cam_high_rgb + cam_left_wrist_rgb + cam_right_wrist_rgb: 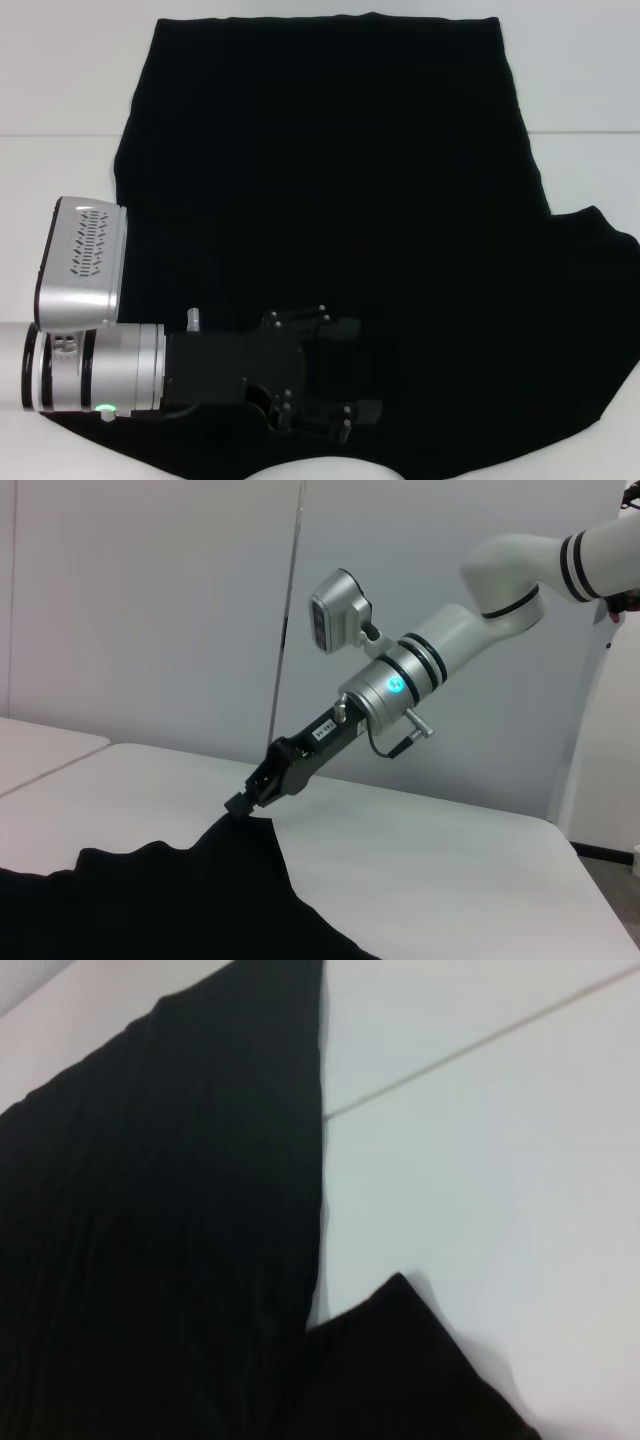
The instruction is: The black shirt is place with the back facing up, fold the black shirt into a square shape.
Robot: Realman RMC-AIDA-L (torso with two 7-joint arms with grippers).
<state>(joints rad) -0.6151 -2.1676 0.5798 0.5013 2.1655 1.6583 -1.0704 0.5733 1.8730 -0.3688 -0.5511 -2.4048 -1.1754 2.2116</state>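
The black shirt (350,180) lies spread flat on the white table (60,80), one sleeve sticking out at the right and the curved neckline at the near edge. My left gripper (350,370) reaches in from the left and hovers open over the shirt's near middle, just behind the neckline. The head view does not show my right arm. In the left wrist view the right gripper (240,805) sits farther off, with its tip down at a pointed corner of the shirt (150,900). The right wrist view looks down on the shirt (150,1240) where the sleeve meets the side.
A seam (590,133) runs across the table top, also seen as the seam (470,1050) in the right wrist view. Bare white table (450,860) lies to the right of the shirt. Grey wall panels stand behind the table.
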